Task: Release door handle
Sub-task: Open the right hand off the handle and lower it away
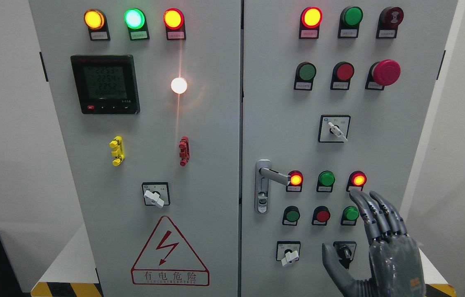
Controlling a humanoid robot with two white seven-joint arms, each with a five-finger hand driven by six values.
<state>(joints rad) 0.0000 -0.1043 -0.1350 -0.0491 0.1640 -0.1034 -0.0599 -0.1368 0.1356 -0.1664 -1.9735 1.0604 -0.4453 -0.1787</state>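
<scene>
Facing the grey cabinet between white walls, I saw the lightning warning triangle low on its left door, then the door handle level on the right door's left edge, and my right hand, fingers spread, holding nothing, well apart from it.

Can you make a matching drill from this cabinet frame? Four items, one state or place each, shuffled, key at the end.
Items
1. door handle
2. right hand
3. digital meter
4. warning triangle

States or places
A. bottom of the left door
B. fingers spread, holding nothing
C. lever pointing right, nothing gripping it
D. upper left door, display lit

Pairs: 1-C, 2-B, 3-D, 4-A
</scene>
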